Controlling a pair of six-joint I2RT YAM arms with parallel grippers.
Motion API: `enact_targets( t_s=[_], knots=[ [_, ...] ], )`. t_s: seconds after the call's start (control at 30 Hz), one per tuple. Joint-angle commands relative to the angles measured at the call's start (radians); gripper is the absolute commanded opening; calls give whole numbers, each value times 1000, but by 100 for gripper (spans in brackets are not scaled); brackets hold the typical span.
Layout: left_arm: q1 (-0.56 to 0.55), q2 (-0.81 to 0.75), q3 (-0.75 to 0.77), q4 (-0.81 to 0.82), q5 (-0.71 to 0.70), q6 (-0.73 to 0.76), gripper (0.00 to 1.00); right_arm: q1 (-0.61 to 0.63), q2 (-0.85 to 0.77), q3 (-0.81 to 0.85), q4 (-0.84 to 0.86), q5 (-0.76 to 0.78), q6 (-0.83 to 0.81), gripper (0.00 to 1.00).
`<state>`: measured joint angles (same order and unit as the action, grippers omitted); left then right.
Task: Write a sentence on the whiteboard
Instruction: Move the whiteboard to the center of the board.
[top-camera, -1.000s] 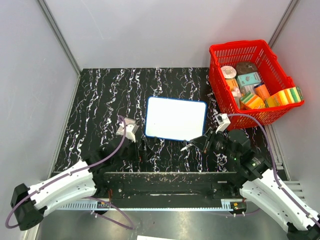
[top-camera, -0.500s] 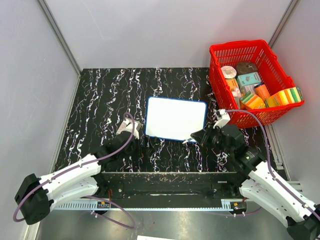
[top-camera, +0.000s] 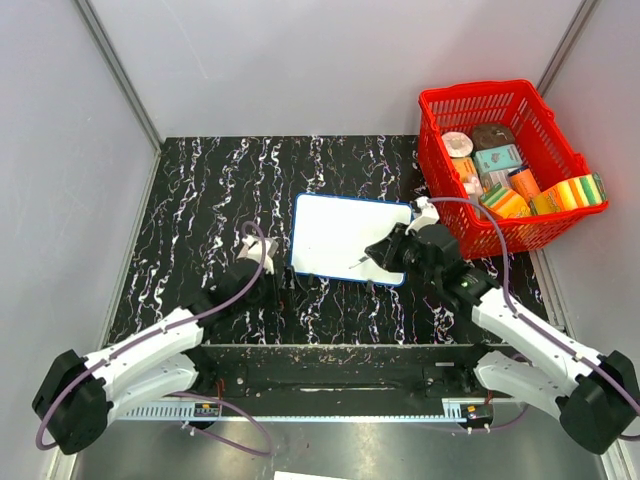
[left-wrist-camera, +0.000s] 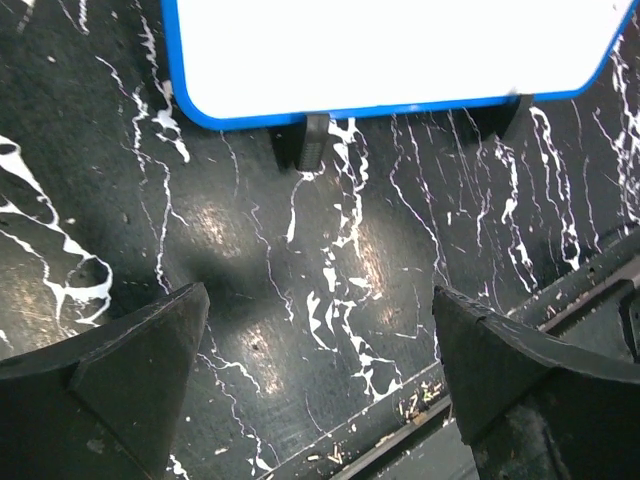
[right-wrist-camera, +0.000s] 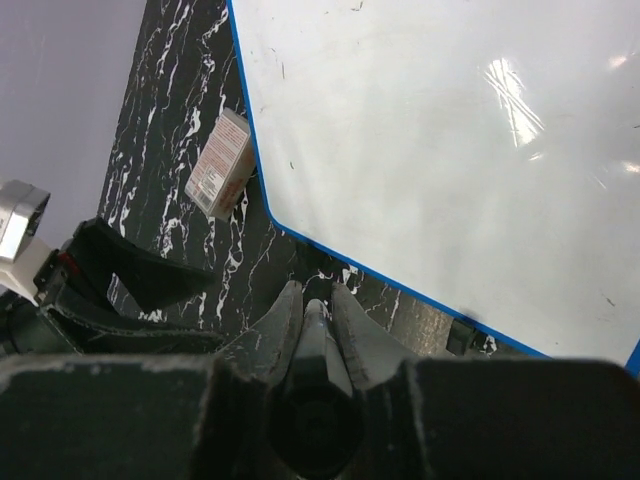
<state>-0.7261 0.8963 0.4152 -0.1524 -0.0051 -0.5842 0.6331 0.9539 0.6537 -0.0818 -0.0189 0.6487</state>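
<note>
One red basket (top-camera: 520, 232), small boxes (top-camera: 497, 158) and striped sponge (top-camera: 575, 192) inside, whiteboard (top-camera: 340, 235) beside

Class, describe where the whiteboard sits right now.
In the top view, the whiteboard lies mid-table, just left of the red basket; the right gripper holds a marker over its near right corner.

one whiteboard (top-camera: 350, 235) is lying on the bench (top-camera: 200, 200), with two black feet (left-wrist-camera: 303, 143) poking out under its near edge. one red basket (top-camera: 478, 95) is holding packets too jumbled for counting. one small box (right-wrist-camera: 220, 162) is lying alone. two pincers are showing: the left pincer (left-wrist-camera: 320, 295) and the right pincer (right-wrist-camera: 313, 290), the latter carrying one marker (right-wrist-camera: 314, 325).
</note>
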Motion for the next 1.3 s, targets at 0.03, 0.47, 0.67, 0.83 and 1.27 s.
enact_targets(
  t_s=[0.03, 0.47, 0.67, 0.83, 1.27],
  knots=[
    [4, -75, -70, 114, 80, -29, 99, 4, 43, -3, 131, -35, 61, 0],
    [2, -247, -158, 50, 93, -94, 99, 2, -128, -85, 35, -56, 106, 0],
    [4, -212, -127, -21, 53, -95, 99, 4, -266, -111, -71, -13, 71, 0],
    [4, -96, -133, 85, 60, -85, 99, 4, -322, -138, -107, 13, 17, 0],
    [-13, 286, 10, 267, -58, -8, 83, 4, -265, -95, -110, 51, -63, 0]
  ],
)
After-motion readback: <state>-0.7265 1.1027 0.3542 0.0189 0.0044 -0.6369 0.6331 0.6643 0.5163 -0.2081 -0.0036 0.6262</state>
